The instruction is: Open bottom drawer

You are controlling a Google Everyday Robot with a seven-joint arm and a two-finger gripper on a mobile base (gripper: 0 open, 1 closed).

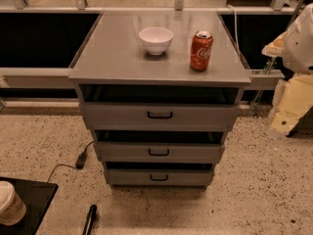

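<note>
Fingers (286, 116): open, right edge | bottom drawer (159, 177): grey, black bar handle, closed

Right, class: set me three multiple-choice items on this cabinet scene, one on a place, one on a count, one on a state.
1. Where does the cola can stand?
A. Inside the white bowl
B. Right of the bowl
C. On the floor

2. How many drawers does the grey cabinet have?
A. Two
B. Four
C. Three

3. The bottom drawer has a handle that is:
A. Free, nothing touching it
B. Held by the claw
C. Missing

Answers:
1 B: the can stands upright on the cabinet top, to the bowl's right.
2 C: three grey fronts are stacked, each with a black handle.
3 A: the claw is away from the handle, at the right edge.
</note>
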